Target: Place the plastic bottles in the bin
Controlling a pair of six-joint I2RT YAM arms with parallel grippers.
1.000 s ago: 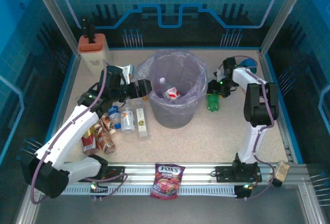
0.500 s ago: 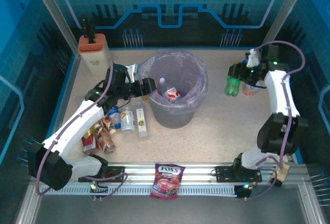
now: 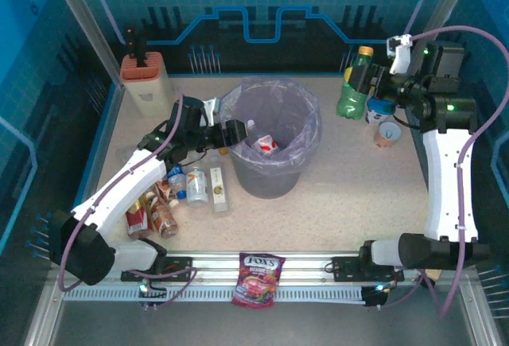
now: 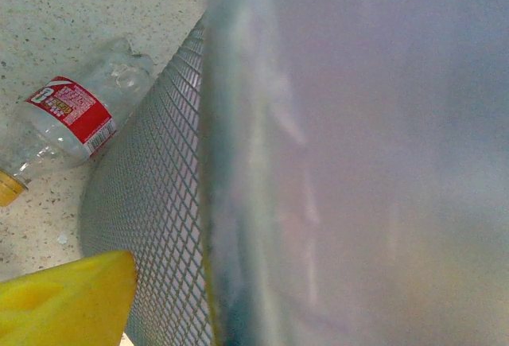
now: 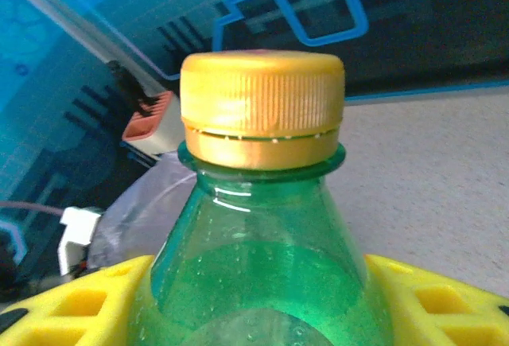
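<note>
Left pincer (image 3: 232, 133) spread wide at the rim of the bin (image 3: 270, 180); right pincer (image 3: 367, 82) clamped on the green bottle (image 3: 351, 85).
On the left, the open jaws hold nothing and sit against the bin's mesh wall, just above a clear bottle (image 4: 70, 119) with a red label that lies beside it. The loose bottles (image 3: 181, 193) lie clustered on the table left of the bin. A red-and-white labelled bottle (image 3: 263, 144) rests inside the bag-lined bin. To the right, the yellow-capped green bottle stands upright in the air between the yellow fingers (image 5: 445, 302), right of the bin and above the table's far right corner.
</note>
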